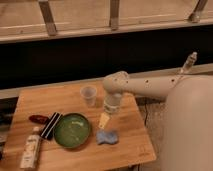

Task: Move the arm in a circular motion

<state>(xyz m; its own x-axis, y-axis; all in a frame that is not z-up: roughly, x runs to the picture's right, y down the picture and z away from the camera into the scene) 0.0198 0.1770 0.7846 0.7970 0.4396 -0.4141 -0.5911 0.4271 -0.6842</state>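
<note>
The cream-beige tubular arm (150, 86) reaches from the right over the wooden table (75, 150). Its rounded elbow sits above the table's back right part, and a row of small dark holes runs along the tube. The short cylindrical tip points down, and the gripper (104, 120) hangs just above the tabletop, between a clear plastic cup (88, 95) and a blue sponge (107, 137). The gripper is right of a green bowl (72, 130).
A red object (38, 119), a black bar (50, 125) and a white bottle (30, 148) lie at the table's left. The robot's large beige body (190, 130) fills the right side. A dark wall and railing run behind the table.
</note>
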